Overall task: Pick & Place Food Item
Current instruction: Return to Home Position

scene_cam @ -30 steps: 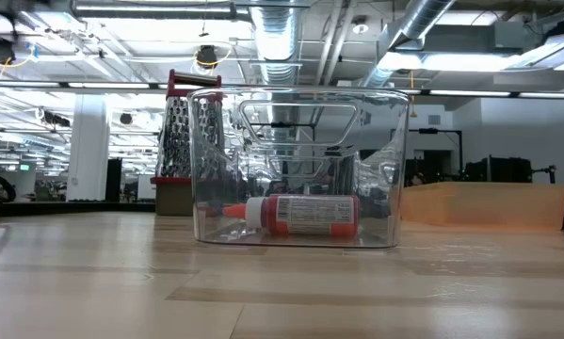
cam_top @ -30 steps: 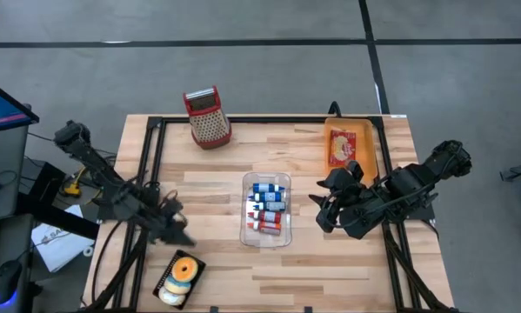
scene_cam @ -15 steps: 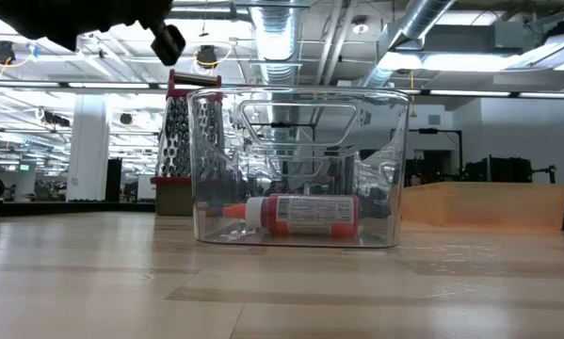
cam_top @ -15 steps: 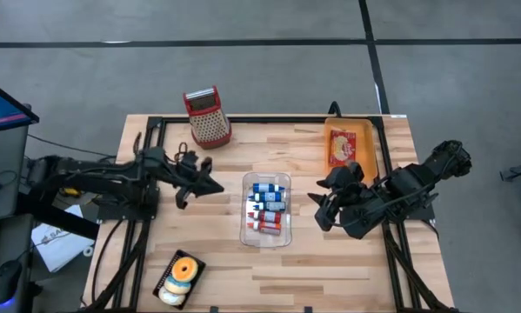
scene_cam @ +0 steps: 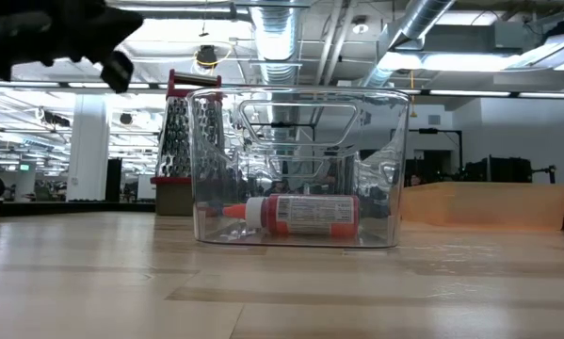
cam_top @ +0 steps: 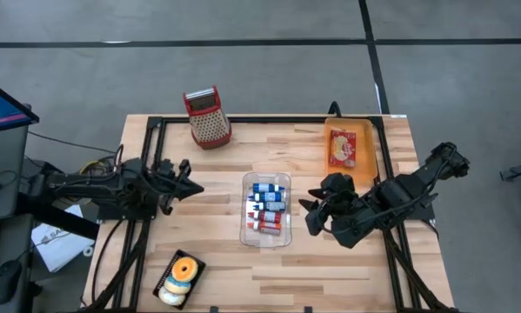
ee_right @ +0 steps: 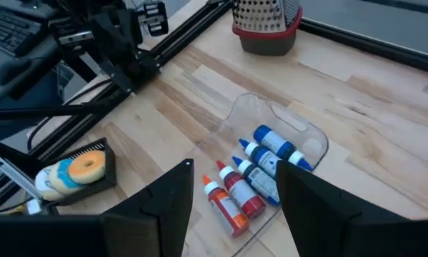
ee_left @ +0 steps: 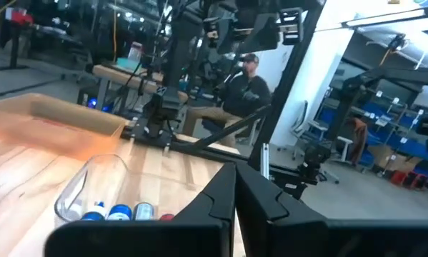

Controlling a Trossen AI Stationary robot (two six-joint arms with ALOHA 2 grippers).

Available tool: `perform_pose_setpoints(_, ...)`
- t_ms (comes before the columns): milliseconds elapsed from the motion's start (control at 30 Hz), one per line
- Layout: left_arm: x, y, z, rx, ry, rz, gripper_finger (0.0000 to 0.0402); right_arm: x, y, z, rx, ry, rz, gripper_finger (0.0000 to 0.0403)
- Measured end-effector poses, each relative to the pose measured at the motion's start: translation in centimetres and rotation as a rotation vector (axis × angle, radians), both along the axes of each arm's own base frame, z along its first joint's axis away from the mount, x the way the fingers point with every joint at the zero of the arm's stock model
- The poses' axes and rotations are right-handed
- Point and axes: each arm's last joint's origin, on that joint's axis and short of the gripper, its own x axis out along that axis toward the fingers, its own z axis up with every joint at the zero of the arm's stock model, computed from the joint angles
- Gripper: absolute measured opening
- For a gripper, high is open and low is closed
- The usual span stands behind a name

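Donuts sit in a black tray [cam_top: 180, 276] at the table's near left, also in the right wrist view [ee_right: 81, 170]. A red food packet [cam_top: 343, 148] lies in an orange tray [cam_top: 364, 143] at the far right. My left gripper [cam_top: 190, 181] hangs shut above the table's left part, pointing at the clear bin [cam_top: 267, 209], its fingers together in its wrist view [ee_left: 235, 189]. My right gripper [cam_top: 314, 213] hovers open just right of the bin, tilted down, with nothing between its fingers [ee_right: 235, 210].
The clear bin [scene_cam: 300, 169] at mid-table holds several blue and red bottles [ee_right: 260, 168]. A red-rimmed grater [cam_top: 208, 117] stands at the far left. Black frame rails [cam_top: 151, 156] run along the table's left and far sides. A person sits beyond the table [ee_left: 246, 86].
My left gripper has swung away from the donut tray toward the table's far edge and the bin, rolling as it went, then drawn back a little to the left; it stayed shut and empty. My right gripper has shifted slightly toward the bin and rolled a little.
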Motion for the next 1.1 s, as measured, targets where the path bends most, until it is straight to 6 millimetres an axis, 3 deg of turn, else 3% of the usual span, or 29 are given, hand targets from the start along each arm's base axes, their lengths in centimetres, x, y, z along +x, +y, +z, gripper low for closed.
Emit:
perform_pose_setpoints(400,-2.2,-0.6,-2.3,0.051,-0.091,0.006,0.0000,0.4,-0.2,-0.1,0.021,-0.044,-0.045,0.0191)
perform_pose_setpoints(1100,-2.3,-0.3,-4.8,0.107,0.144,0.086,0.0003,0.1,-0.7,-0.4,-0.071,0.042,-0.006,0.0191)
